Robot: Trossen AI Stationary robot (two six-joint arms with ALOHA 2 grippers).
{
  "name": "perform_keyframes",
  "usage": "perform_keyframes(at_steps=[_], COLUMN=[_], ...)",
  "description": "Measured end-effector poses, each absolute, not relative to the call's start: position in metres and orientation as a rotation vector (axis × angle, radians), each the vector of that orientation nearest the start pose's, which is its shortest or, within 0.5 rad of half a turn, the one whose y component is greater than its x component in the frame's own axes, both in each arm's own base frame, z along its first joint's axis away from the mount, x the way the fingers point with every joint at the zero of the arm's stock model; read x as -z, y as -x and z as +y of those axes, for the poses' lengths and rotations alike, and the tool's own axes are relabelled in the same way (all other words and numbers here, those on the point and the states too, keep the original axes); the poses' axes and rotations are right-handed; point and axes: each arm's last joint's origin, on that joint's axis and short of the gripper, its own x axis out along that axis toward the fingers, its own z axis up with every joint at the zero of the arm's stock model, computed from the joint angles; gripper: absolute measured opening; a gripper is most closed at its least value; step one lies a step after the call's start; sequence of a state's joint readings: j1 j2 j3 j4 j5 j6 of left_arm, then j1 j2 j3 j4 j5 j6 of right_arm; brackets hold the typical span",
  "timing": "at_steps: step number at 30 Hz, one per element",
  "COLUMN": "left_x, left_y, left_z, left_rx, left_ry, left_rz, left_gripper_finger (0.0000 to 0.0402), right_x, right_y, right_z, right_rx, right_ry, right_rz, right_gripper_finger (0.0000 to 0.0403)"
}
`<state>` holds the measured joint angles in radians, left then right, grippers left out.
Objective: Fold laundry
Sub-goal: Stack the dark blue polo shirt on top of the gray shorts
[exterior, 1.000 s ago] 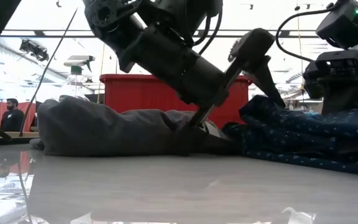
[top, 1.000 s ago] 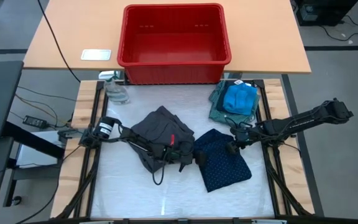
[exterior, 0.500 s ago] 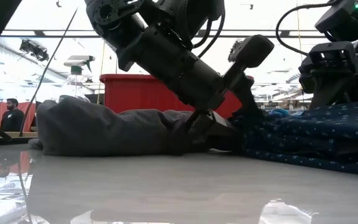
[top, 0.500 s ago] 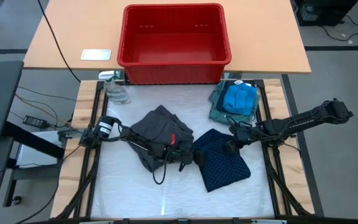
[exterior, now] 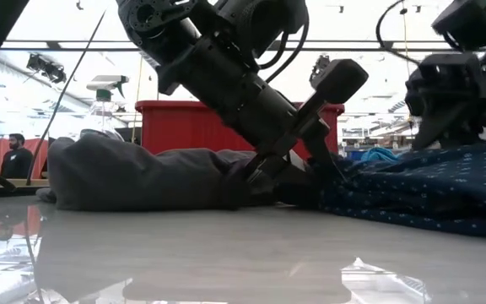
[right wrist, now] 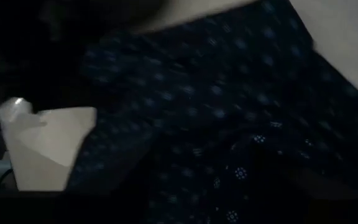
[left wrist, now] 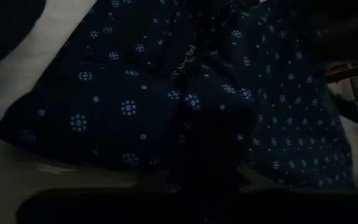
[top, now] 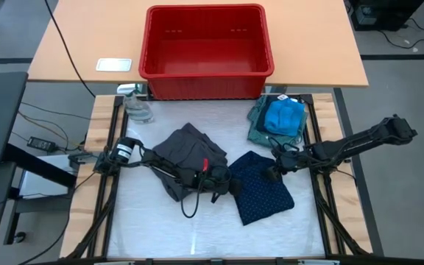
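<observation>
Navy dotted piece (top: 263, 193) fronts open white table (top: 153, 228).

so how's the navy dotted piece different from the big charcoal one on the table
The navy dotted piece is dark blue with small pale dots; the charcoal garment is plain grey. The dotted piece lies nearer the right arm, fairly flat in the low view; the charcoal one sits left of it, bunched in a taller heap. Both are soft cloth, meeting at the middle.

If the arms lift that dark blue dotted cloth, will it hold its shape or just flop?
Probably flop. The navy dotted piece lies rumpled and creased on the table, which suggests thin, soft fabric. It bunches where the left gripper meets its edge, so it would likely drape and sag between the two arms. It seems light, unlikely to slide by itself.
</observation>
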<state>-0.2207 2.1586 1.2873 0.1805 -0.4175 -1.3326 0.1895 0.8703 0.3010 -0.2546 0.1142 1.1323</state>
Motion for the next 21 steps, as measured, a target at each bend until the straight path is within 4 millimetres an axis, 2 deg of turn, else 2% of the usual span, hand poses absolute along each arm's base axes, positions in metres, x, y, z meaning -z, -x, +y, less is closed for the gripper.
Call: perform_keyframes(at_steps=[7, 21], left_x=[-0.113, -0.111], left_y=[-0.433, -0.432], left_z=[-0.085, -0.086], left_rx=[-0.586, -0.566], left_ry=[1.030, 0.981], left_rz=[0.439, 0.480], left_gripper_finger=[0.0017, 0.0014], right_x=[-0.180, -0.194], right_y=[-0.161, -0.152], right_z=[0.028, 0.024], right_rx=[0.355, 0.509], right_ry=[-0.832, -0.725], right_rz=[0.709, 0.825], right_gripper_finger=[0.0247, 0.0247])
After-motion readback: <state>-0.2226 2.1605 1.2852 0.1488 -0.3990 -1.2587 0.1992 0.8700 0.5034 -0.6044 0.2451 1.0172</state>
